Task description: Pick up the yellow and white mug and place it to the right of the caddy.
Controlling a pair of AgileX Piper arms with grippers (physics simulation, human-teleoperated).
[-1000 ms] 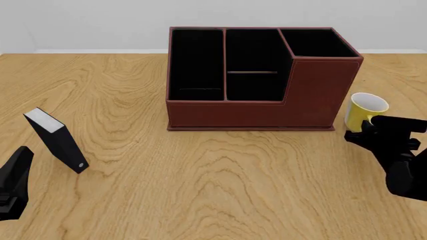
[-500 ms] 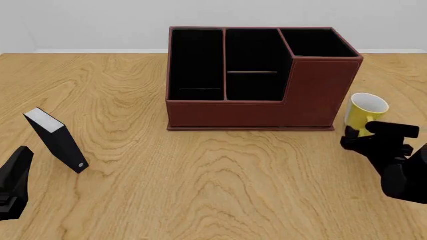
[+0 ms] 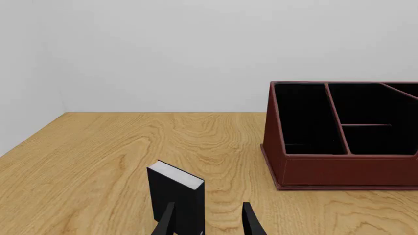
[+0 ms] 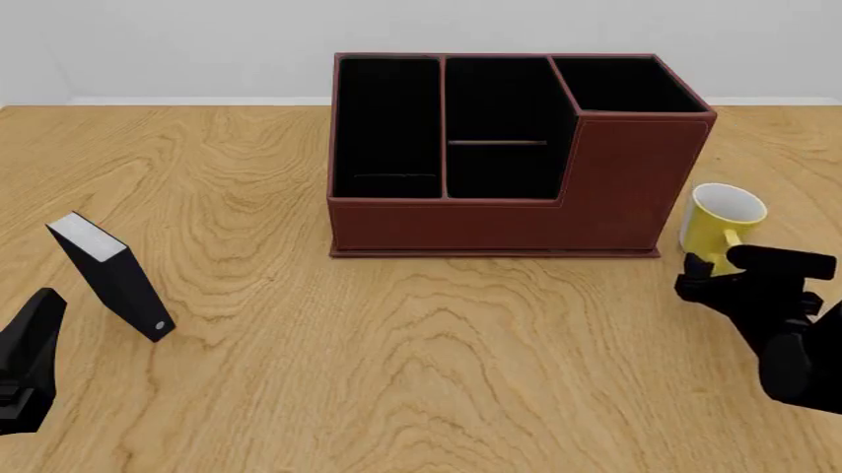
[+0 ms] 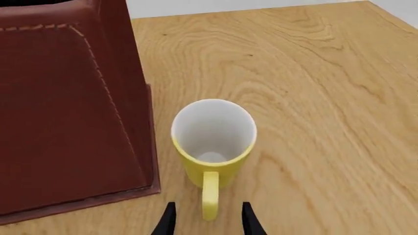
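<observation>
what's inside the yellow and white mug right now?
Nothing visible. The right wrist view looks down into the yellow and white mug: bare white wall and bottom. It stands upright on the table beside the caddy, its handle toward the right end effector.

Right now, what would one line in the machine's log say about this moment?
mug: upright on table, right of caddy | right gripper: open, fingers flank handle, not gripping | left gripper: idle by black box

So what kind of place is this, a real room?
Probably a computer-made desk scene, not a real room: a bare wooden table, a plain white wall, a leather-look caddy, a yellow and white mug.
</observation>
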